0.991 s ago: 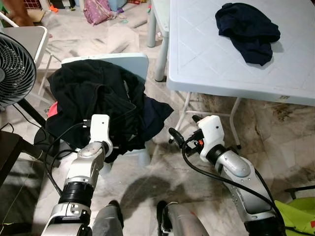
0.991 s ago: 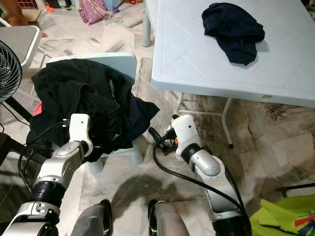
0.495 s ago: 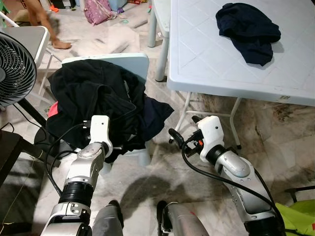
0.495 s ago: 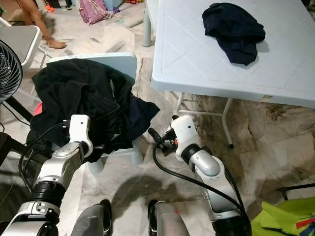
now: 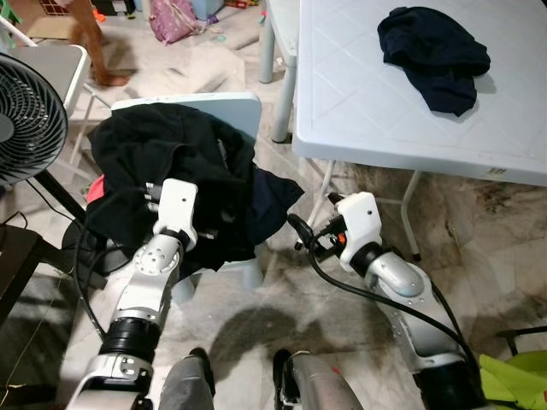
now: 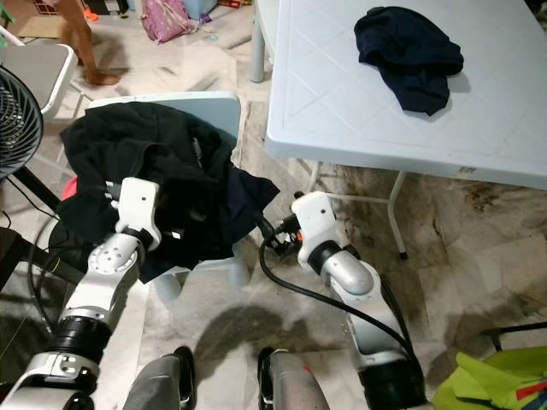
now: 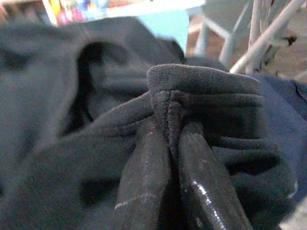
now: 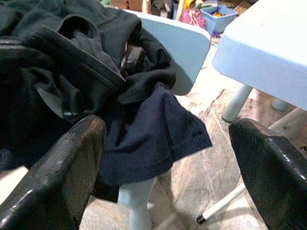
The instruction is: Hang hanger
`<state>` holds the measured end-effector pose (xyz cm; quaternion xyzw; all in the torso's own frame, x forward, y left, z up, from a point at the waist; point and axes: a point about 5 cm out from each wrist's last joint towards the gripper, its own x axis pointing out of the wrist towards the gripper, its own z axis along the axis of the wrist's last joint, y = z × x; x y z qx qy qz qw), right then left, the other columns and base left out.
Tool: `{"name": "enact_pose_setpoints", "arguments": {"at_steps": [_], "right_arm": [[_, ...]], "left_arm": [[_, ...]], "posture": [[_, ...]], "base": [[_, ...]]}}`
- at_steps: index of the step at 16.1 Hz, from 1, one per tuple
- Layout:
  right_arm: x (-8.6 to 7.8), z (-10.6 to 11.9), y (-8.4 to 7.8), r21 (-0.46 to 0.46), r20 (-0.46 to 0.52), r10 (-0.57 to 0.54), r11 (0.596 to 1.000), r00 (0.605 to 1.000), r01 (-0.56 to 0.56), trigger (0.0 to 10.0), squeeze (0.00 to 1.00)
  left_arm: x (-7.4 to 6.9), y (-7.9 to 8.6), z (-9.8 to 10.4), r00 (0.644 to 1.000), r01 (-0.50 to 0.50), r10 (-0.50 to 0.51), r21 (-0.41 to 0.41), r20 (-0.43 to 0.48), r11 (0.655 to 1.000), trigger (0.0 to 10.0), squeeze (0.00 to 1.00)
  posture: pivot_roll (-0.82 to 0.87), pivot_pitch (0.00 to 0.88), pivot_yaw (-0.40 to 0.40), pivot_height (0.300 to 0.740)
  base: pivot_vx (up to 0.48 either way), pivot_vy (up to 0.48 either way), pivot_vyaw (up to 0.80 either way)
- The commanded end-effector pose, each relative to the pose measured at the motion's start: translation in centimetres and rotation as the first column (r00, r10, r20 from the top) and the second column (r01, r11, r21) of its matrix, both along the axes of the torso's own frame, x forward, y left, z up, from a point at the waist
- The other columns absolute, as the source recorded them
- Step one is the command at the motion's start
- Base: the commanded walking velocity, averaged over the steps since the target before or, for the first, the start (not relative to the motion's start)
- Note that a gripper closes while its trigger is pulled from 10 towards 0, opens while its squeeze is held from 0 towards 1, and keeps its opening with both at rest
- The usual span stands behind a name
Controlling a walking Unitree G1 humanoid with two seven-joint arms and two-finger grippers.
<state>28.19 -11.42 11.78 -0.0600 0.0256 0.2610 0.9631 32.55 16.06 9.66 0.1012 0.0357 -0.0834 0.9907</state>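
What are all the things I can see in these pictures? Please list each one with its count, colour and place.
black clothes: one pile, black, heaped on the chair
navy cloth: one, dark blue, hanging off the chair's edge toward the table
chair: one, pale blue, on the floor left of the table
table: one, white, upper right
dark garment: one, navy, crumpled on the table
fan: one, black, far left
pink bag: one, on the floor at the back
green item: one, yellow-green, bottom right corner
person's leg: one, bare foot, upper left
left tool: black fingers, shut on a fold of the black clothes
right tool: black fingers, open, facing the chair
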Motion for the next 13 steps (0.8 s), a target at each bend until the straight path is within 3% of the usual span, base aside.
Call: {"name": "enact_pose_setpoints", "arguments": {"at_steps": [1,3,7,9,13], "right_arm": [[0.1,-0.4,-0.1,-0.007,-0.006,-0.010,1.000,1.000,0.010,10.0,0.00],[0.5,-0.4,0.3,0.011,0.006,-0.020,1.000,1.000,0.020,10.0,0.00],[1.1,-0.5,0.6,0.044,0.010,-0.050,0.998,0.999,0.049,10.0,0.00],[1.1,-0.5,0.7,0.082,0.008,-0.081,0.993,0.997,0.080,10.0,0.00],[1.5,-0.4,-0.3,0.109,0.011,-0.157,0.982,0.988,0.155,10.0,0.00]], "left_arm": [[-0.2,0.2,0.3,0.998,0.006,-0.009,0.052,0.057,0.999,0.0,0.00],[-0.7,0.7,0.7,0.991,0.052,-0.068,0.142,0.112,0.988,0.0,0.00],[-1.0,1.3,1.5,0.977,0.062,-0.110,0.247,0.182,0.967,0.0,0.00],[-1.8,1.5,3.6,0.941,0.047,-0.146,0.308,0.306,0.950,0.0,0.00],[-2.0,0.9,5.6,0.889,0.076,-0.194,0.285,0.415,0.955,0.0,0.00]], "posture": [[-0.03,0.132,-0.073,0.740],[0.00,0.112,-0.056,0.740],[0.03,0.095,-0.046,0.740],[0.04,0.098,-0.026,0.740],[0.04,0.101,-0.016,0.740]], "base": [[0.000,0.000,0.00],[0.000,0.000,0.00],[0.000,0.000,0.00],[0.000,0.000,0.00],[0.000,0.000,0.00]]}}
